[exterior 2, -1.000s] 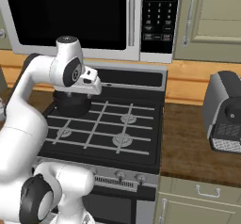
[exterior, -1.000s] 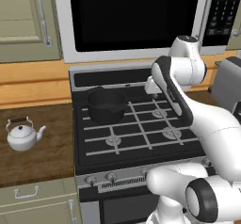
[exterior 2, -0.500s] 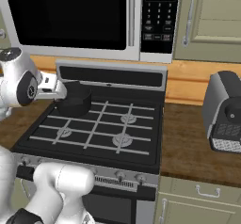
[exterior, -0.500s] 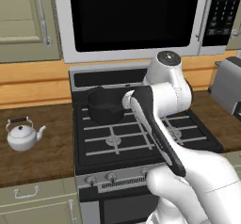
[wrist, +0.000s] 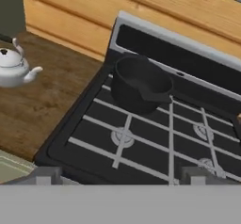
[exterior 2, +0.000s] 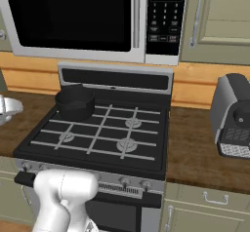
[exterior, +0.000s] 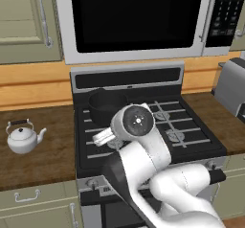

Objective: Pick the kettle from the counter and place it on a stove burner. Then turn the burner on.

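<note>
Swinging toward the kettle point(wrist: 14, 68)
It sits on the table point(wrist: 42, 105) up-left of the jaws, spout toward the stove; jaw opening: cannot tell, nothing held.

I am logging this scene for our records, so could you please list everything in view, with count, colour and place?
kettle: one, white-silver, on the counter left of the stove
counter: dark brown wood, on both sides of the stove
cooktop: one, black with pale grates, centre
stove burner: four alike, grey caps; the back left one lies under the pot
pot: one, black, back left of the cooktop
microwave: one, black door, above the stove
coffee machine: one, grey, on the counter right of the stove
cabinets: beige, upper corners
gripper: fingertips over the cooktop's front edge, holding nothing
</note>
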